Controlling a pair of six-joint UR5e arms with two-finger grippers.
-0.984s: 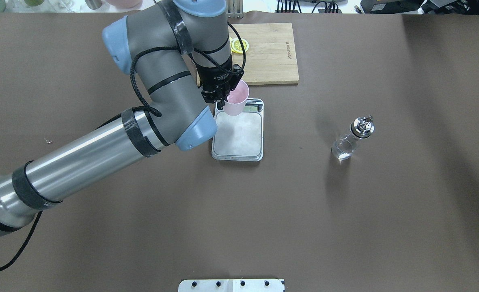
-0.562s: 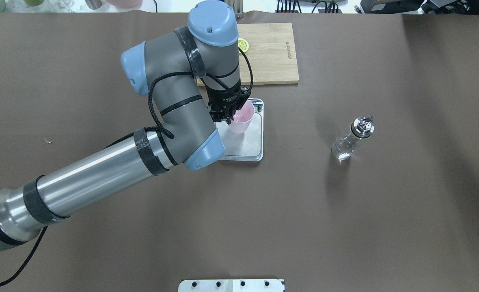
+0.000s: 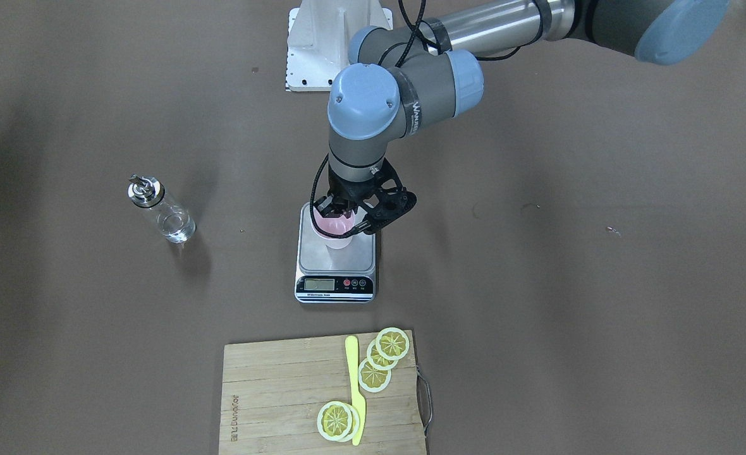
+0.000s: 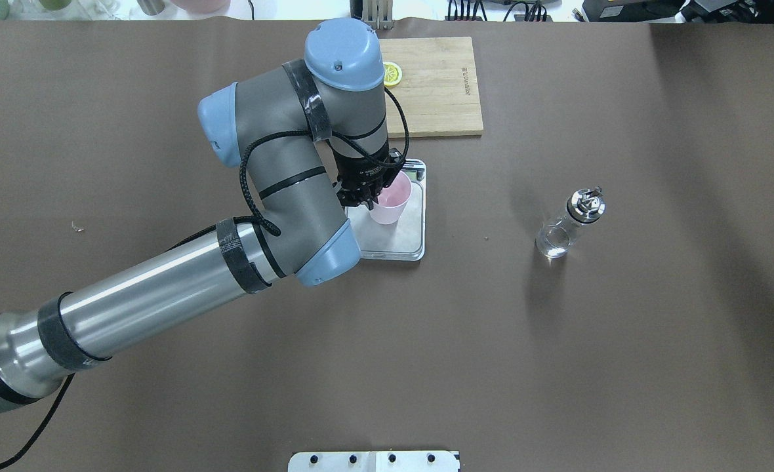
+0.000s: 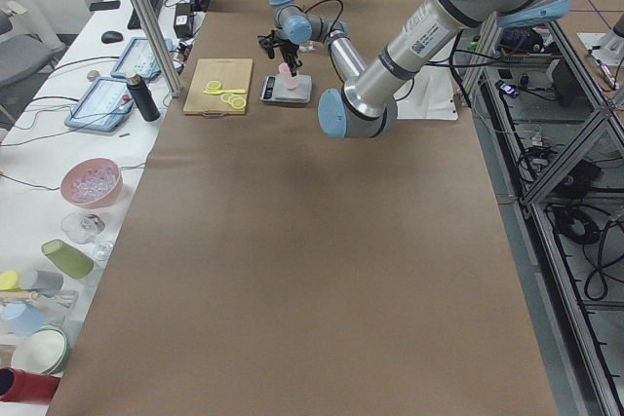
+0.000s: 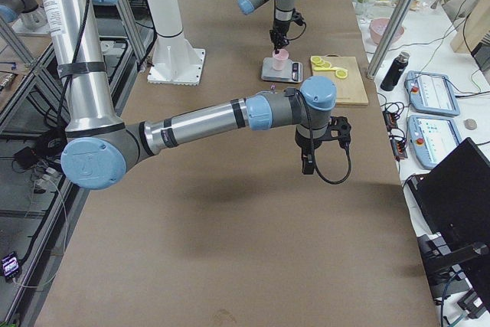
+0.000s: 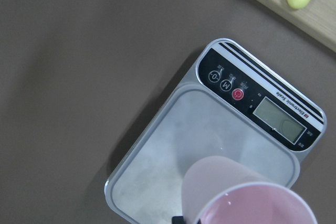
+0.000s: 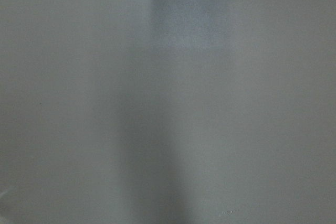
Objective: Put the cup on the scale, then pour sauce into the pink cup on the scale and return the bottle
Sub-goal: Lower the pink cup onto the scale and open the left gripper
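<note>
Plainly, we see the left gripper (image 4: 366,195) closed onto the rim of the cup (image 4: 390,204), which hangs upright over the steel platform of the scale (image 4: 405,244). The overhead view hides much of that grip behind the wrist, while the front-facing view shows the dark fingers (image 3: 330,208) pinching the rim on the robot's side. Neither view tells us whether the cup's base touches the platform. The left wrist view gives a closer look at the red button and the pale display on the black strip (its digits are too faint for us to read). The bottle (image 4: 567,224) stands upright on the counter (image 4: 557,367), well apart from the scale on the robot's right, with nothing touching it. Beyond the scale's display end lies a wooden cutting board (image 3: 278,392). The front-facing view shows the board's lemon slices (image 3: 385,354) and yellow knife (image 3: 354,385) in full. The right gripper (image 6: 306,165) appears only in the exterior right view, above bare counter, and we cannot tell whether it is open or closed.
</note>
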